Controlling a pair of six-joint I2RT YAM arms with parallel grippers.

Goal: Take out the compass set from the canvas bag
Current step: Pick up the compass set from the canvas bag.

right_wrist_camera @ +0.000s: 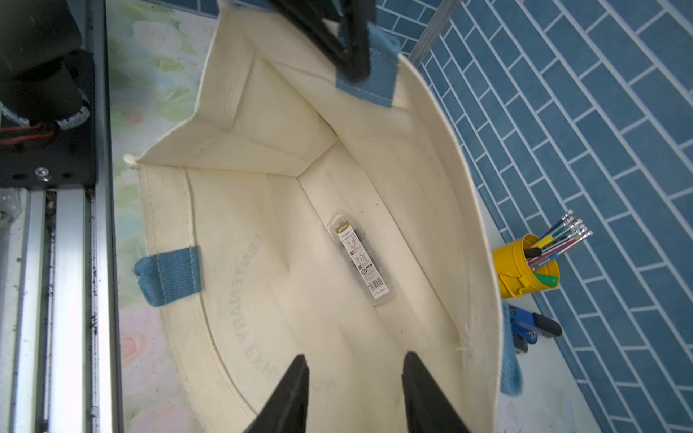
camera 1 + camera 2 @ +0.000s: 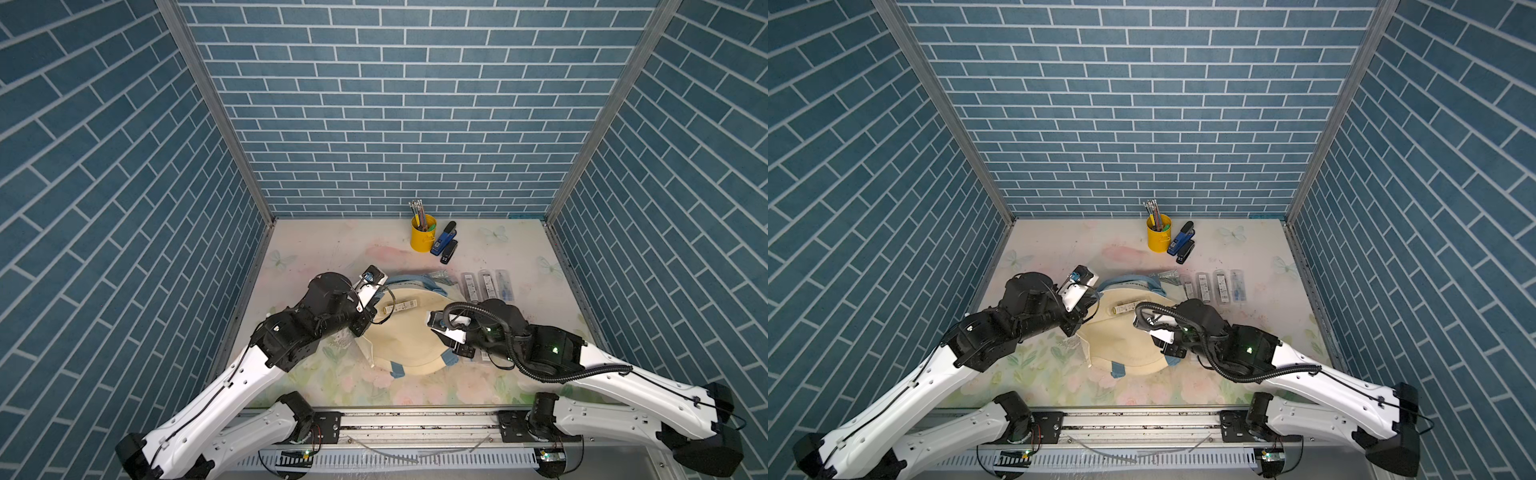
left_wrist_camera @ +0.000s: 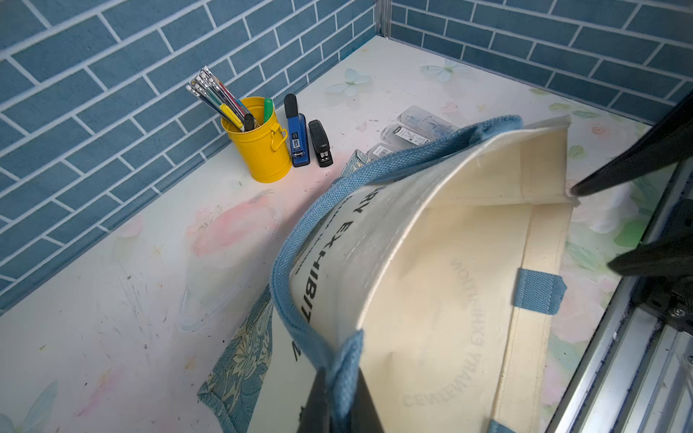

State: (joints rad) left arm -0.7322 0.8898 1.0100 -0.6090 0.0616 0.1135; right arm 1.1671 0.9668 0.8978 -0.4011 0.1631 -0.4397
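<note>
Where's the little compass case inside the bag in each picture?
In a top view: the compass case lies inside the open canvas bag, toward its far side.
In a top view: the case is at the same place in the bag.
Left wrist: not seen.
Right wrist: mid-picture, on the bag's floor.
Shared landmark: the yellow pencil cup, in all four.

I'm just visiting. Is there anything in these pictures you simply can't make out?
- Compass set label: too small to read, right wrist view.
- Canvas bag lettering: blue strap covers part, left wrist view.
- Packs beside the bag: contents too small to tell, both top views.
- Left gripper: cut off by the picture edge, left wrist view.
</note>
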